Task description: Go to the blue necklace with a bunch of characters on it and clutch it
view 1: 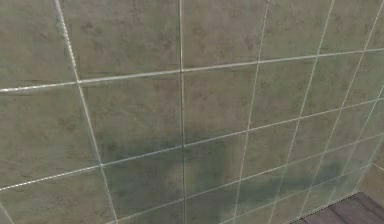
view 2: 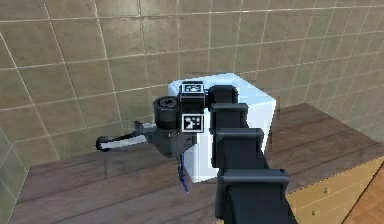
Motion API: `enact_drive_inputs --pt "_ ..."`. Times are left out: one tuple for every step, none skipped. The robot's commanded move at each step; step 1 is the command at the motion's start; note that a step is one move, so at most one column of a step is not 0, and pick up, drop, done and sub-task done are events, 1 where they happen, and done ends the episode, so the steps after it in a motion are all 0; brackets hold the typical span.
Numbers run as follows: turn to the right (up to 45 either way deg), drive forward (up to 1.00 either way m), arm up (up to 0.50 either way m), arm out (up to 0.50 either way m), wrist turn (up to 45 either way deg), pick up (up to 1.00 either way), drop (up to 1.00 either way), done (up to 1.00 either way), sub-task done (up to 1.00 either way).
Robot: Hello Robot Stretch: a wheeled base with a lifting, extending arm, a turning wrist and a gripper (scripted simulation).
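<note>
While tiled wall (view 1: 130,110) lies ahead, jaws hang near white box (view 2: 255,105).

Wall: tiled wall (view 1: 150,110) of grey-green square tiles with pale grout lines.
Table: dark wooden table (view 1: 352,212) corner, directly below the wall's lower right tiles.

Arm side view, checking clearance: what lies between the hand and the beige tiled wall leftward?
A bare stretch of brown wooden countertop, in the arm side view.
</note>
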Motion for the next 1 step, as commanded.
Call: enact_drive_inputs --pt "0.0 0.0 0.0 0.0 45.0 0.0 0.0 0.0 0.0"
